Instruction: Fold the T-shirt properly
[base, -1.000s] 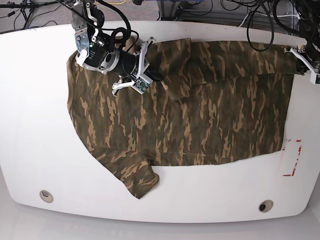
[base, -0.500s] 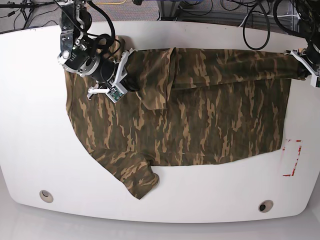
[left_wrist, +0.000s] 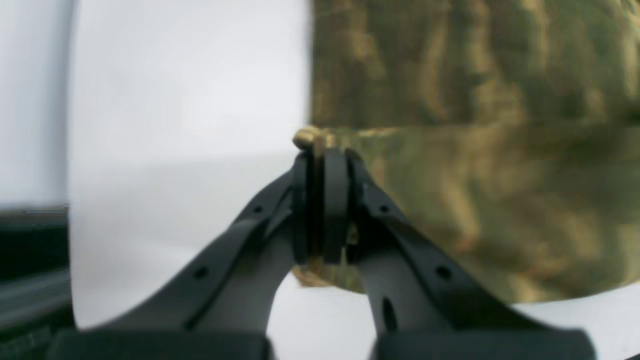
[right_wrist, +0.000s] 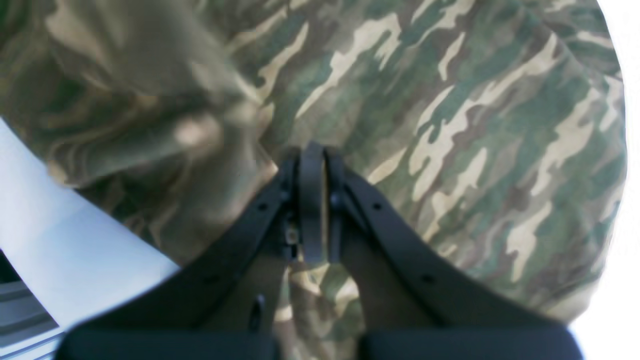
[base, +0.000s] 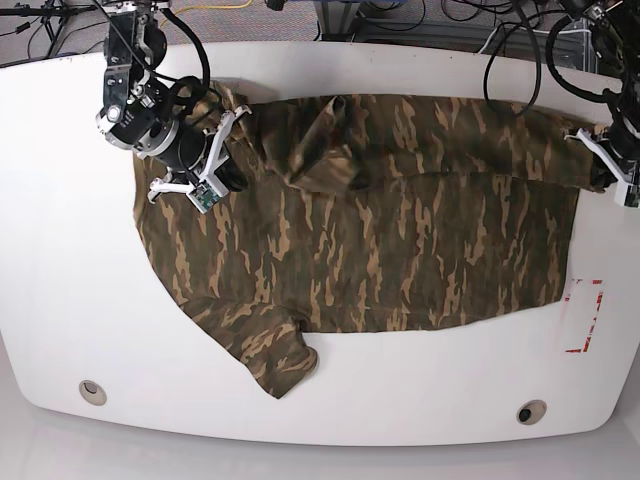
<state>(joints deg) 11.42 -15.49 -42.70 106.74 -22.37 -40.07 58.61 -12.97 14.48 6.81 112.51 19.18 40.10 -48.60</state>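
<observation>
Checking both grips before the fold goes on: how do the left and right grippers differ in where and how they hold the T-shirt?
The left gripper pinches the T-shirt at its very edge, white table beside it; the right gripper bites into bunched cloth, with fabric on both sides of it. In the base view the left sits at the garment's right end, the right at its upper-left corner. Both have their fingers shut on cloth.
</observation>
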